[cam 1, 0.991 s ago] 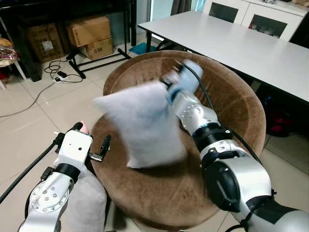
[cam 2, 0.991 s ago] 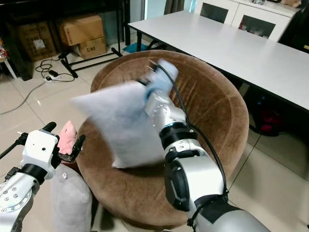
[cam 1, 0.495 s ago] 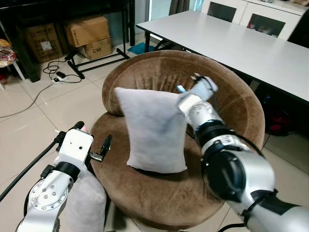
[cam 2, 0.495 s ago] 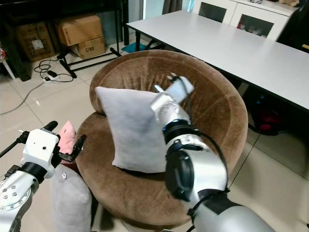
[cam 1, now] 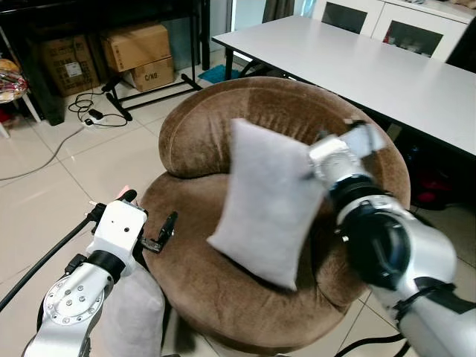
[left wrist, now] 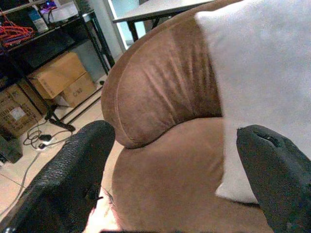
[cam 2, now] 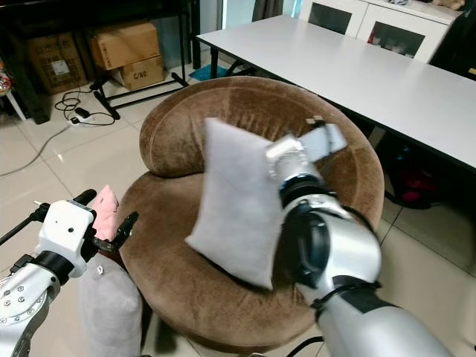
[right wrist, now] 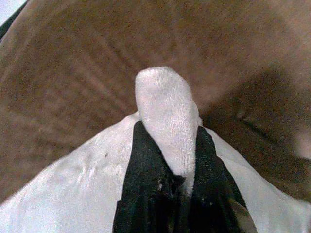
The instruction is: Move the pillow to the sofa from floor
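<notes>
The light grey pillow [cam 1: 269, 199] hangs tilted over the seat of the round brown sofa chair [cam 1: 216, 279], its lower edge close to the cushion. My right gripper [cam 1: 314, 165] is shut on the pillow's upper right corner. In the right wrist view the black fingers [right wrist: 141, 165] pinch that corner [right wrist: 165, 116] in front of the brown backrest. My left gripper [cam 1: 158, 232] stands open by the seat's left edge, nothing between its fingers [left wrist: 73, 174], pointing at the backrest and the pillow [left wrist: 262, 77].
A second grey cushion [cam 1: 134, 320] and a pink thing [cam 2: 104, 210] lie on the floor by my left arm. A white table [cam 1: 372, 67] stands behind and right of the chair. Cardboard boxes [cam 1: 137, 46] and cables [cam 1: 89, 111] are at the far left.
My right gripper has swung to the right along the backrest, carrying the pillow from the seat's left middle to around its centre and tilting it. The left arm has barely moved.
</notes>
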Controlling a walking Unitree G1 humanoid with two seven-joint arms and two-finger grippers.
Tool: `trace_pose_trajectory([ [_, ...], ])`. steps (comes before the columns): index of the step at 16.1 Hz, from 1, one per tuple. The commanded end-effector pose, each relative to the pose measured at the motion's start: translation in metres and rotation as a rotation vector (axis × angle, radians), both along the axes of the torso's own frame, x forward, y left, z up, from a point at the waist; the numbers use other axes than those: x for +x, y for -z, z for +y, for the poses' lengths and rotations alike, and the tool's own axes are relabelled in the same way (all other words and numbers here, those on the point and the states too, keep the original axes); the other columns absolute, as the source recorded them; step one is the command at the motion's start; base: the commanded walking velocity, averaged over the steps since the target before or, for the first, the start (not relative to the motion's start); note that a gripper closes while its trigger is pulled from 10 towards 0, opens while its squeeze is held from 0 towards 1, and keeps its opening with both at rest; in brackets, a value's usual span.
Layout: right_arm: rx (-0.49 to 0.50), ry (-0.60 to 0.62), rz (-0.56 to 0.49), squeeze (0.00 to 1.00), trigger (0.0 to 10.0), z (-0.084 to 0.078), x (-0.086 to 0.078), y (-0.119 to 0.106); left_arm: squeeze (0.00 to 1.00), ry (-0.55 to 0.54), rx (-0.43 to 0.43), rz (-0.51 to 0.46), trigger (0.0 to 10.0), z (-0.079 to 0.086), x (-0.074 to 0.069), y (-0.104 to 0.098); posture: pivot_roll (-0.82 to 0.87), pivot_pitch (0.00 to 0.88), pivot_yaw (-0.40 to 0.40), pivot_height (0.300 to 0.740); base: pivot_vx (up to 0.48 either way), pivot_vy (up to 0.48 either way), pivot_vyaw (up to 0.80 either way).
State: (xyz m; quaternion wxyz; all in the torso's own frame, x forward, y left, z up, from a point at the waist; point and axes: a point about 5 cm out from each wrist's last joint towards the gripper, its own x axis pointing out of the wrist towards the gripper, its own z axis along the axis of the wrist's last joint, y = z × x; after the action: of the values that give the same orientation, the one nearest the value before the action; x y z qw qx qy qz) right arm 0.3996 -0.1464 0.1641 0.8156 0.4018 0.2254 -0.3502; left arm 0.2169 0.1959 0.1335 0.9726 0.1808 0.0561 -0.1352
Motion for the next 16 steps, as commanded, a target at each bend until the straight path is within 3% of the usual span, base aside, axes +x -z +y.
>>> trace_pose_trajectory([
  [1,-0.033,0.076,0.002,0.00,10.0,-0.018,-0.002,0.000,0.00,0.023,0.003,-0.009,10.0,-0.002,0.000,-0.005,0.04,0.000,-0.076,0.740,0.000,0.000,0.00],
  [3,-0.041,0.131,0.013,0.00,10.0,-0.035,-0.005,0.004,0.00,0.040,-0.019,-0.010,10.0,-0.003,0.001,-0.008,0.04,0.000,-0.074,0.740,0.000,0.000,0.00],
  [5,-0.022,0.184,0.025,0.00,10.0,-0.052,-0.010,0.010,0.00,0.116,-0.097,0.001,10.0,-0.008,0.002,-0.014,0.03,0.000,-0.064,0.740,0.000,0.000,0.00],
  [11,-0.098,0.227,0.094,0.00,10.0,-0.073,-0.023,0.032,0.00,0.333,-0.312,0.085,10.0,-0.017,-0.003,-0.029,0.01,0.000,-0.040,0.740,0.000,0.000,0.00],
  [12,-0.103,0.245,0.091,0.24,10.0,-0.078,-0.025,0.033,0.00,0.363,-0.339,0.116,10.0,-0.018,-0.006,-0.029,0.01,0.000,-0.035,0.740,0.000,0.000,0.00],
  [13,-0.103,0.260,0.089,0.91,10.0,-0.081,-0.026,0.033,0.00,0.388,-0.353,0.147,10.0,-0.019,-0.008,-0.027,0.01,0.000,-0.032,0.740,0.000,0.000,0.00],
  [14,-0.112,0.269,0.075,1.00,10.0,-0.084,-0.027,0.033,0.00,0.378,-0.331,0.165,10.0,-0.017,-0.008,-0.024,0.00,0.000,-0.030,0.740,0.000,0.000,0.00],
  [16,-0.156,0.249,0.039,1.00,10.0,-0.086,-0.026,0.032,0.00,0.355,-0.304,0.170,10.0,-0.014,-0.005,-0.021,0.00,0.000,-0.028,0.740,0.000,0.000,0.00],
])
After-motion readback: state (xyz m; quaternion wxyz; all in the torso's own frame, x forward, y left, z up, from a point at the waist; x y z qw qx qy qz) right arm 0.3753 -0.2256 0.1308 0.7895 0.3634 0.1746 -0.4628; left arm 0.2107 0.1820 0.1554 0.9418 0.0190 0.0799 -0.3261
